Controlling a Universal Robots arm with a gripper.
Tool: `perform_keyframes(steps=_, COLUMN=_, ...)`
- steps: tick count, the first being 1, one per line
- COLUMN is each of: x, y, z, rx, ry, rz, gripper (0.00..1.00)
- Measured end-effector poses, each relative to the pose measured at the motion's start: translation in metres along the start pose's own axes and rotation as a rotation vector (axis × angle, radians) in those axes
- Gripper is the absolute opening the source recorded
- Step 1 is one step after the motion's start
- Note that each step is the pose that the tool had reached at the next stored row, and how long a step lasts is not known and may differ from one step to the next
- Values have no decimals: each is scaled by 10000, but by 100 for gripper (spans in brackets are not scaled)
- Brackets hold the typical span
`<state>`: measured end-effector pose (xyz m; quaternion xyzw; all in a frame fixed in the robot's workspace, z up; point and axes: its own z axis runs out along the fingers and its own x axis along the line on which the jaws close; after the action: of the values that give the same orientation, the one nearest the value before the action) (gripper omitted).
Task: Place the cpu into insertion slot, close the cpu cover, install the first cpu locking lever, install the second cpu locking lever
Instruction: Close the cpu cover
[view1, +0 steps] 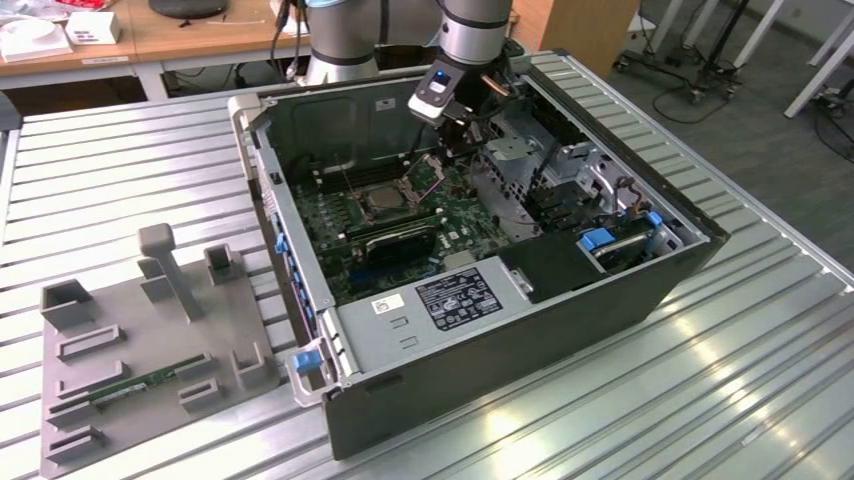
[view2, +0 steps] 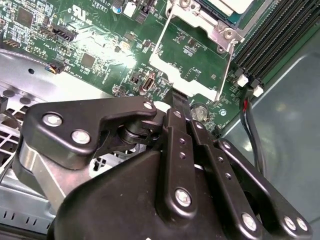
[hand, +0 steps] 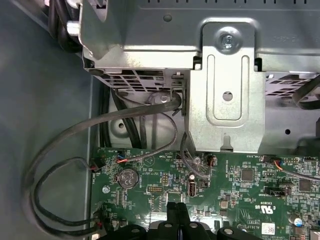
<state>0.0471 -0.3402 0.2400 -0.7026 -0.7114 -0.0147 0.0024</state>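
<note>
In the exterior view we see the arm reach into the open case (view1: 534, 330) on the desk (view1: 694, 400), with the hand (view1: 461, 138) near the slot (view1: 384, 203). The second wrist view adds detail: the cpu (view2: 230, 4) lies in the slot and the cover (view2: 161, 40) is lifted clear of it. The hand's fingers (view2: 172, 130) are pressed together, tips at the cover's free edge.

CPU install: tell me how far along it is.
Done: the chip looks seated in the socket. In hand: the cover stands open, tilted up off the socket, and the gripper, fingers together, is at its free edge. Left: getting the cover down over the chip, plus both locking steps, since nothing can clamp an open cover.
</note>
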Motion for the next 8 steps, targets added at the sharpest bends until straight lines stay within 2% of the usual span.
perform_keyframes(steps=8, x=0, y=0, z=2, rx=0, ry=-1, rz=-1, gripper=11)
